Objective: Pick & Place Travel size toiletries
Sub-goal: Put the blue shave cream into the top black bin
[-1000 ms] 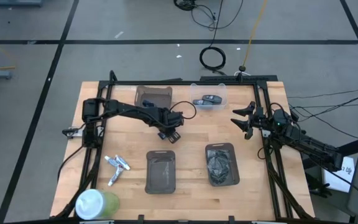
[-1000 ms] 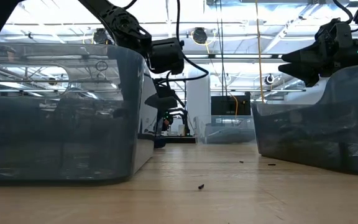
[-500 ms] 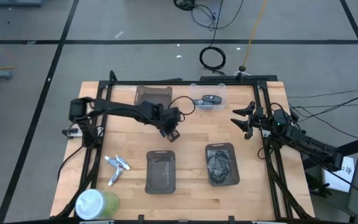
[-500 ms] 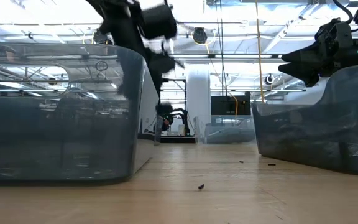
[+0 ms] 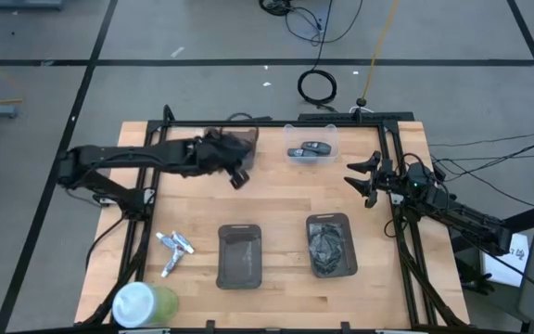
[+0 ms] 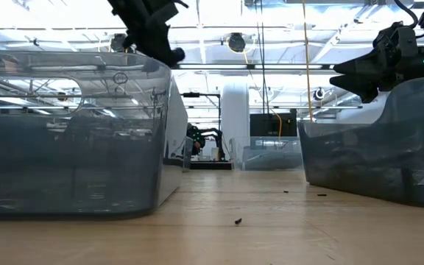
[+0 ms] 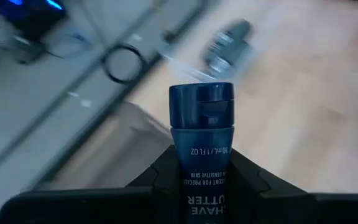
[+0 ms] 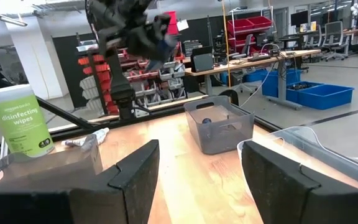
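Note:
My left gripper (image 5: 238, 177) is up above the table beside the far dark tray (image 5: 231, 141), shut on a small dark blue tube (image 7: 202, 124) with white print. It also shows high in the low view (image 6: 153, 37). The white-and-silver travel tubes (image 5: 174, 250) lie flat on the table at the near left, untouched; they also show in the right wrist view (image 8: 89, 140). My right gripper (image 5: 362, 182) is open and empty at the table's right edge, with its fingers wide apart in its own wrist view (image 8: 197, 168). My left gripper pinches the dark blue tube between its two fingers (image 7: 163, 165), on the tube's body just below the cap (image 7: 202, 155). The cap end sticks out past the fingertips. The tube is lifted clear of the table.
A clear bin (image 5: 311, 144) with dark items stands at the far middle. Two dark trays stand near the front: one (image 5: 240, 255) at the middle, one (image 5: 330, 244) with dark contents to its right. A green wipes canister (image 5: 142, 304) stands at the near-left corner.
My left gripper has risen and swung from the table's middle toward the far-left tray, still shut on the dark blue tube, and the arm's elbow has drawn back to the left. My right arm has kept still.

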Controlling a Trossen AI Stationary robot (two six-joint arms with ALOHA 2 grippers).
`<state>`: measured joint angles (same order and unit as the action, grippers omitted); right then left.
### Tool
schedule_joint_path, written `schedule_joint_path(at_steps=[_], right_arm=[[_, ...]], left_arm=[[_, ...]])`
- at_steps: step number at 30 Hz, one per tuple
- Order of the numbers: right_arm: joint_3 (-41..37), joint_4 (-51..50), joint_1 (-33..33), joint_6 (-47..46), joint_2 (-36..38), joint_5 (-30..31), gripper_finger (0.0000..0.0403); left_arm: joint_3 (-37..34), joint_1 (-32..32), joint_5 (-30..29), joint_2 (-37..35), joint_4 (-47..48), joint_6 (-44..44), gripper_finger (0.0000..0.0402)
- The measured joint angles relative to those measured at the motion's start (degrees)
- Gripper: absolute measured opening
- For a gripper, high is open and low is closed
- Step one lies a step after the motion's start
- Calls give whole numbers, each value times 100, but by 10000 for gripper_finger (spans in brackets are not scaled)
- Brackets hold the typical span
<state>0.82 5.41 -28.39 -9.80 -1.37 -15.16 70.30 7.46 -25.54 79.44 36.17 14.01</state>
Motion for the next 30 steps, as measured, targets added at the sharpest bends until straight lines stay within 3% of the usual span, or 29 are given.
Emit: schedule_joint_path(at_steps=[5,18,30], right_arm=[[0,-2,1,0,0,2,216],[-2,0,1,1,0,3,217],[-1,-2,0,0,0,4,217]], left_arm=[[6,267,-645,-206,19,-167,77],[-81,1243,-641,158,60,-448,77],[-770,2446,221,1121,-853,-486,77]])
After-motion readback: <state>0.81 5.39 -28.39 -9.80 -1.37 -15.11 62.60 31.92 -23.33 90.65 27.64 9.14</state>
